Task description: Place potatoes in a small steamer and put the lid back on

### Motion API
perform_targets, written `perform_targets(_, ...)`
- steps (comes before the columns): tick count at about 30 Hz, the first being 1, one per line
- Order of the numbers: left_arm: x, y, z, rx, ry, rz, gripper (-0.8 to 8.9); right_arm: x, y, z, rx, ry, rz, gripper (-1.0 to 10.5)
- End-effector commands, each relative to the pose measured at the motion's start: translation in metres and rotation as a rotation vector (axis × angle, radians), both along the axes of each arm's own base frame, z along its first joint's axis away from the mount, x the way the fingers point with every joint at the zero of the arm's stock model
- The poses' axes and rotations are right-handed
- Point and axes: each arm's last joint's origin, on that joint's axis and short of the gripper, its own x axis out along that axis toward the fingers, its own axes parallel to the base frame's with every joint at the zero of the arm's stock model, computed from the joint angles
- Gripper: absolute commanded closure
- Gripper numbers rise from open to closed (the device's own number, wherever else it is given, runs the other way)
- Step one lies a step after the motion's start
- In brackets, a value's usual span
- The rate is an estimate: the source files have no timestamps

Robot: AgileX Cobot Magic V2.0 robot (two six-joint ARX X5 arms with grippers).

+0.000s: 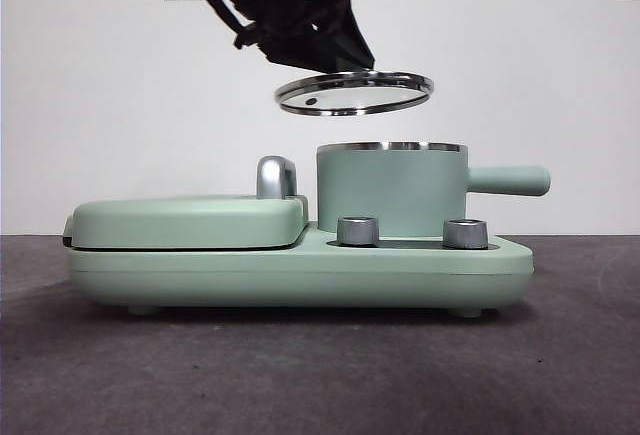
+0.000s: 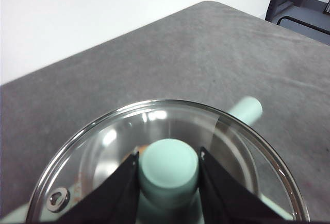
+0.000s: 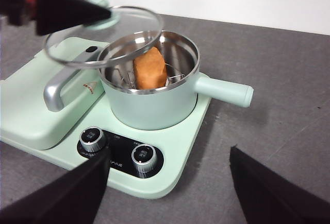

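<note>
Grey tabletop (image 1: pixel 320 375) before a white wall: the lid (image 1: pixel 353 92), its knob (image 2: pixel 169 168) clamped between the left gripper (image 2: pixel 169 183) jaws, hangs tilted with open air below, above and apart from the small steamer (image 1: pixel 390 190). Directly beneath that gripper, the potato (image 3: pixel 150 68) lies inside the steamer on a rack. Right gripper (image 3: pixel 167 183), jaws spread wide and empty, hovers well away from the two dials (image 3: pixel 143 156); panel lettering is illegible.
</note>
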Motion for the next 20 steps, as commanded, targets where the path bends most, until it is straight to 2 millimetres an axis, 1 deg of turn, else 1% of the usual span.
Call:
perform_targets(1, 0.011, -0.012, 0.014, -0.029, -0.071, -0.013, 8.05, 0.001, 0.001, 0.001, 0.009, -0.006, -0.002, 5.9)
perform_targets(4, 0.02, -0.018, 0.013, -0.032, -0.075, -0.013, 8.04, 0.001, 0.001, 0.001, 0.009, -0.006, -0.002, 5.9)
perform_targets(8, 0.028, -0.027, 0.006, -0.026, -0.066, -0.018, 8.05, 0.001, 0.001, 0.001, 0.009, -0.006, -0.003, 5.9)
perform_targets(13, 0.031, -0.034, -0.007, 0.009, -0.062, -0.036, 8.05, 0.001, 0.0, 0.001, 0.001, -0.01, -0.03, 5.9)
perform_targets(20, 0.032, -0.041, -0.018, 0.038, -0.057, -0.058, 8.05, 0.001, 0.0, 0.001, 0.0, -0.01, -0.03, 5.9)
